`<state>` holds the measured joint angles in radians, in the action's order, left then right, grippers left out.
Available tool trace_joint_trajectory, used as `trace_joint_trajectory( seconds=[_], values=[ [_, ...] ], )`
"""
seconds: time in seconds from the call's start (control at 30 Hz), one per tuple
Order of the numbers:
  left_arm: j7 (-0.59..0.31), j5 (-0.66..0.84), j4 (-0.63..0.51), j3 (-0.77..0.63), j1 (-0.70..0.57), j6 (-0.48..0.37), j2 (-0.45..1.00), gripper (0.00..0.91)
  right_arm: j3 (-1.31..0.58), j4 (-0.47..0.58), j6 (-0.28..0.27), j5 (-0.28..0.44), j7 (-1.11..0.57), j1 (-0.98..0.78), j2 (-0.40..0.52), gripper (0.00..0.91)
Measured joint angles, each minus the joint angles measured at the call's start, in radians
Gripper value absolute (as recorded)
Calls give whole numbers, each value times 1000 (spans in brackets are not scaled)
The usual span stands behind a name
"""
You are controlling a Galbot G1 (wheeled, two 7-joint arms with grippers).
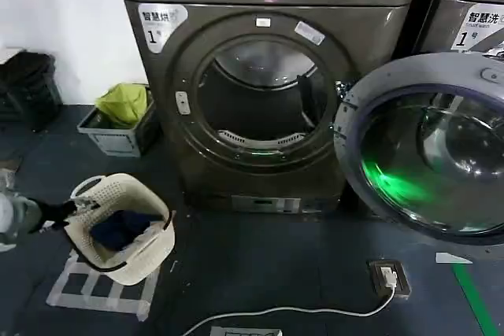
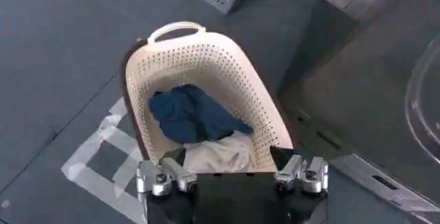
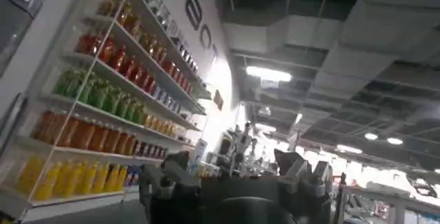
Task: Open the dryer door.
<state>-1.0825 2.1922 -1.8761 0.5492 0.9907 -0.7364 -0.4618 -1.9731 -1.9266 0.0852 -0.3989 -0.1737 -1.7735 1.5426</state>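
Nearest, on the dark floor [image 1: 260,265]: a white cable [image 1: 315,310] running to a floor socket [image 1: 390,277], and tape marks [image 1: 98,293] under a cream laundry basket [image 1: 118,226]. Left claw [image 2: 232,177] low at the left, hovering just above the basket rim, fingers [image 2: 159,177] spread wide and holding nothing; blue cloth [image 2: 189,114] and pale cloth [image 2: 218,155] lying inside the basket. Right claw [image 3: 234,177] tilted up toward shelves of coloured bottles [image 3: 103,95] and ceiling lights, fingers apart, gripping nothing. Farther back, the dryer [image 1: 268,76] with round drum mouth exposed. The dryer door [image 1: 425,147] swung fully open to the right, grey inner rim and dark glass facing out. Beside the dryer on the left, a grey crate [image 1: 118,135] with green cloth [image 1: 124,102].
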Motion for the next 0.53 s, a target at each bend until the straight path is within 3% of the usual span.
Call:
trace_joint_trajectory(
  seconds=[0.53],
  values=[
    [0,-1,17,-19,-14,0,-2,907,4,5,-1,13,2,6,0,907]
  ],
)
